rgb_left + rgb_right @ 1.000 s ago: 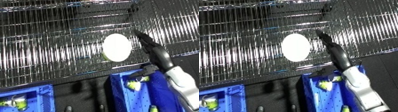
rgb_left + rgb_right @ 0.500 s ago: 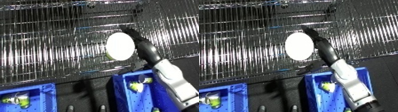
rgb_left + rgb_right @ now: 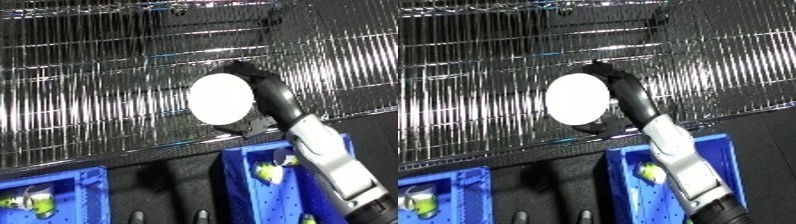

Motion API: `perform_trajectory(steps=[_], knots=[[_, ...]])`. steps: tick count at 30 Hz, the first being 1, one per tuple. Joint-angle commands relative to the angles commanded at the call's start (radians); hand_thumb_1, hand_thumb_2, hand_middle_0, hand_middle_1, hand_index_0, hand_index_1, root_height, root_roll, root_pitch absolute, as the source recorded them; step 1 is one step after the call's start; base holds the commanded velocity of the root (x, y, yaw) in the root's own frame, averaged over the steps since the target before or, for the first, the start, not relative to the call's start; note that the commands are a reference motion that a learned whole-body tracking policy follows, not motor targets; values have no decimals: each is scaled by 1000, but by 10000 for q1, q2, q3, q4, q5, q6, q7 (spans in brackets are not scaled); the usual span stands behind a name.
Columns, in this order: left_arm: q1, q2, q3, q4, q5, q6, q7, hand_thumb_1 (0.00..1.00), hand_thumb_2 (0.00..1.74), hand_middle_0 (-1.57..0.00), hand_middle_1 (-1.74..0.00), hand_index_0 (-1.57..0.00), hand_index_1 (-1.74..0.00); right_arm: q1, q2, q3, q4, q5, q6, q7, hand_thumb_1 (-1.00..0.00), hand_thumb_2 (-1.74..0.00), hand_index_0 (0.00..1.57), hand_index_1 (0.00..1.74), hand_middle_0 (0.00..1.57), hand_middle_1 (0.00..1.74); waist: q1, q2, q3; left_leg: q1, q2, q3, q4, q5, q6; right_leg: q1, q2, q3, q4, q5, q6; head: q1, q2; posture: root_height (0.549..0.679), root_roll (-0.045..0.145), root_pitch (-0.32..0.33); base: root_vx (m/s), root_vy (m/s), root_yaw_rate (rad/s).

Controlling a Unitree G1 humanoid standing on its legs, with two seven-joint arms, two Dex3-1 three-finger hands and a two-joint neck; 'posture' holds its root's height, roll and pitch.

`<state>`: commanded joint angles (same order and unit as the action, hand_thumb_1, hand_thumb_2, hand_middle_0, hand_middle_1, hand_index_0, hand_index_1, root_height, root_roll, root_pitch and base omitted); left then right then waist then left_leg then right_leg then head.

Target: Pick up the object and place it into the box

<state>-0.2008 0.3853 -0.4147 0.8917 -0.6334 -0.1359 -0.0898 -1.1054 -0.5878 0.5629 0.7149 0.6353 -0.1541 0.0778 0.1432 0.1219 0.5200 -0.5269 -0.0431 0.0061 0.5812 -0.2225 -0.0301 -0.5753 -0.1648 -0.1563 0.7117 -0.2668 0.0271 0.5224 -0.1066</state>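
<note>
- The white round object (image 3: 220, 99) is lying on the wire rack (image 3: 89, 90), near its front edge and above the right-hand blue bin (image 3: 266, 200).
- The right robot hand (image 3: 266, 107) is wrapping the object's right side — fingers curling over its top edge and thumb (image 3: 251, 129) tucking beneath its lower edge, so the hand is closing on the object.
- The left robot hand is showing in neither view.
- Step in hand, as judged: the grasp itself; no lift is evident, the object appearing to rest on the wires.
- The next move is calling for a clean lift off the rack, then a carry back and down into the bin — clearing the rack's front rail.
- A second blue bin (image 3: 53, 195) is sitting at lower left.
</note>
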Motion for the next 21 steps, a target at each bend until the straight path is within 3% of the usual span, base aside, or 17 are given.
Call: perform_trajectory(steps=[10, 15, 21], knots=[[208, -70, 225, 45, -23, -156, 45, 0, 0, 0, 0, 0, 0, 701, -328, -550, -1117, -32, -547, -559, -900, -1566, 1413, 1566, 1413, 1566, -282, -155, 0, 95, 166, 82, -116, 29, -39, 20, 109, 110, -149, 53, 16, -493, 242, 642, 74, 133, -31, -1, -70], [313, -134, 513, 130, -98, -213, 148, 0, 0, 0, 0, 0, 0, 1777, -391, -1332, -3165, -472, -749, -1370, -900, -1566, 1413, 1566, 1413, 1566, -631, -344, 0, 243, 302, 212, -301, 76, -73, 76, 273, 256, -364, 122, 83, -1089, 496, 643, 71, 138, -19, 11, -148], [360, -270, 928, 212, -116, -306, 285, 0, 0, 0, 0, 0, 0, 3209, -480, -2260, -5450, -1146, -1157, -2285, -900, -1566, 1413, 1566, 1413, 1566, -1104, -560, 0, 313, 434, 405, -363, 72, -63, 61, 464, 430, -528, 210, 150, -1755, 830, 644, 67, 145, -40, 0, -149]])
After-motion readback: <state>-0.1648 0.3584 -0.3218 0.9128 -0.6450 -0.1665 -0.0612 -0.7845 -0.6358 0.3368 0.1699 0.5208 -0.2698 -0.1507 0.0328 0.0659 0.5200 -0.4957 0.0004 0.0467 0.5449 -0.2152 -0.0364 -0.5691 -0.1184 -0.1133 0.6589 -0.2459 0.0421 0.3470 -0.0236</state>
